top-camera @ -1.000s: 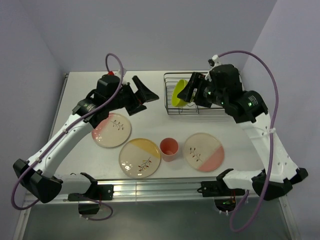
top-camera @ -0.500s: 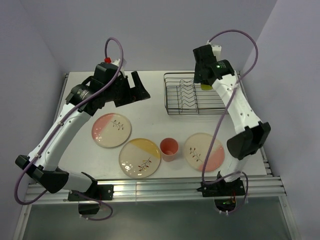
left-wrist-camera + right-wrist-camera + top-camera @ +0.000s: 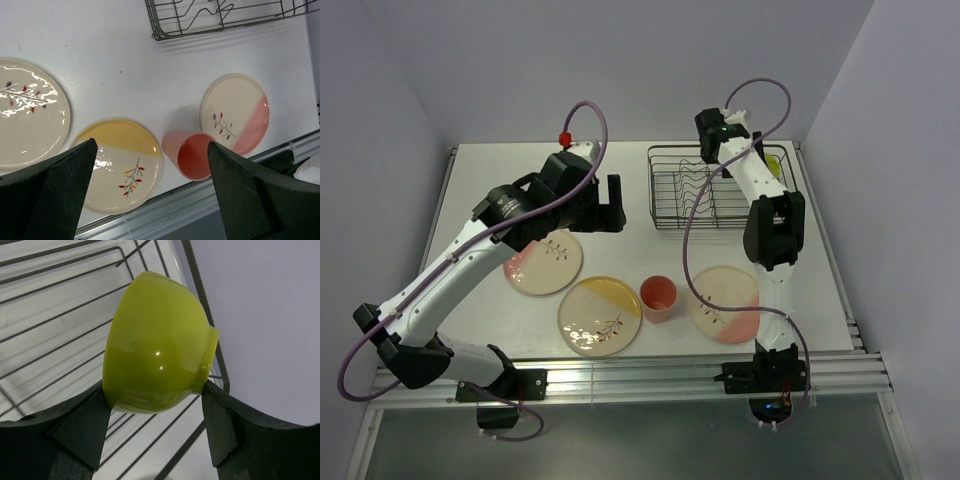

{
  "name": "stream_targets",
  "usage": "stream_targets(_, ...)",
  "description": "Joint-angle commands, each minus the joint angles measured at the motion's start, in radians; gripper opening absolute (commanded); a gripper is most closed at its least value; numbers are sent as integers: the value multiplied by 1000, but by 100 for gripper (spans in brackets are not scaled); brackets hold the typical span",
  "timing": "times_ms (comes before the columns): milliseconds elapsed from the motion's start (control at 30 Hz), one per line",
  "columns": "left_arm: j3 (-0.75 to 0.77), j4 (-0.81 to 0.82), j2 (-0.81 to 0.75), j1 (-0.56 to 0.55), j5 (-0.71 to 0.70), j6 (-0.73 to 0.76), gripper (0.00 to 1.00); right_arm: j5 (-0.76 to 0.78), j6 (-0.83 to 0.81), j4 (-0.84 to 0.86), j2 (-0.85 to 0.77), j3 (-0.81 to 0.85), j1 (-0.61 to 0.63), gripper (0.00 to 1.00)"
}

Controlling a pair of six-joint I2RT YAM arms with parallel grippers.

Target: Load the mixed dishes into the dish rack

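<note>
1. Right gripper (image 3: 152, 410): jaws clamped across the lime-green bowl (image 3: 155, 345), which is tipped on its side.
2. The bowl hangs over the right end of the dish rack (image 3: 700, 226). Whether it touches the wires cannot be told.
3. Left gripper (image 3: 150, 147): spread wide, empty, hovering above the pink cup (image 3: 192, 155) and yellow plate (image 3: 120, 165).
4. Left pink plate (image 3: 542, 262) and right pink plate (image 3: 730, 310) lie flat on the table (image 3: 500, 170), outside the rack.
5. Judged step: placing the bowl. Next move: lower until it rests, then release.
</note>
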Motion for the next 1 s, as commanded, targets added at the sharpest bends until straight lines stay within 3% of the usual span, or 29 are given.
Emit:
stream_targets(0, -20, 9, -84, -1, -60, 69, 99, 113, -8, 43, 21, 65, -40, 0)
stream_targets(433, -50, -30, -111, 0, -81, 103, 99, 110, -10, 59, 215, 140, -46, 0)
stream_targets(633, -30, -54, -96, 2, -96, 108, 99, 98, 5, 39, 269, 172, -52, 16)
stream_targets(733, -22, -66, -88, 8, -101, 103, 99, 86, 21, 19, 280, 193, -52, 55)
stream_targets(767, -24, -69, -87, 11, -92, 102, 99, 79, 22, 19, 278, 198, -51, 81)
stream_targets(800, -24, -74, -81, 20, -92, 99, 99, 79, 25, 22, 274, 197, -49, 97)
stream_targets(967, -24, -109, -59, 84, -73, 79, 99, 43, 21, 23, 254, 219, -51, 100)
